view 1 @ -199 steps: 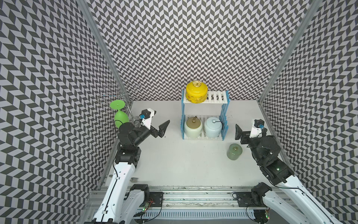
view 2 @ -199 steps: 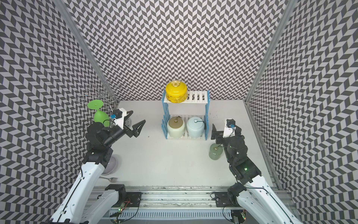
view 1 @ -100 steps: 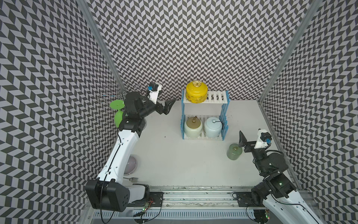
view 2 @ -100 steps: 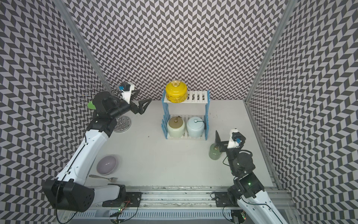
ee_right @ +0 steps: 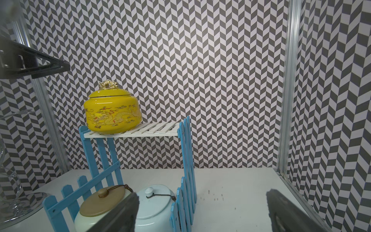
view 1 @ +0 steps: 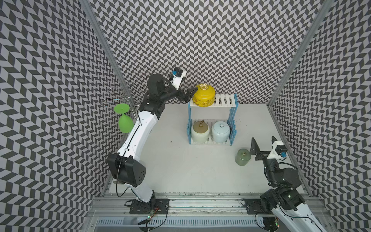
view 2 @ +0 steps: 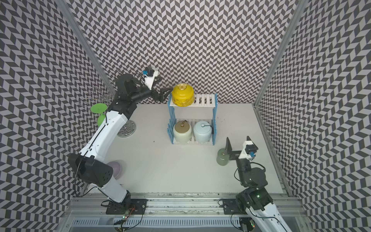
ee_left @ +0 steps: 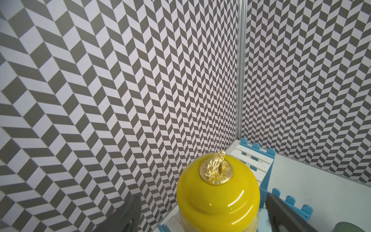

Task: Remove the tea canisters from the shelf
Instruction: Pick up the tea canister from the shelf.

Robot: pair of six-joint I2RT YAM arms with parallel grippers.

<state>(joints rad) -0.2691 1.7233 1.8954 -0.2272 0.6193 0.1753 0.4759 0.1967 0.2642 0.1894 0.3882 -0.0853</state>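
Bright, even light is falling from overhead, casting only faint, soft shadows on the white table (view 1: 200, 170). Small white glints are shining on the yellow canister (ee_left: 217, 200) just ahead of the left gripper (ee_left: 203, 197), whose fingers (ee_left: 128, 217) are blurring close to the lens. The right gripper (ee_right: 202, 193) is showing equally smeared fingers (ee_right: 120, 215). The chevron walls (view 1: 50, 80) are bowing towards the edges in both top views.

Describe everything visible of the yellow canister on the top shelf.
The yellow canister is a wide, glossy, ceramic-looking jar with a gold dragon pattern and a lid topped by a gold knob. It stands upright, lid on, on the top board of the shelf, at its left end. The open left gripper flanks it without visibly touching.
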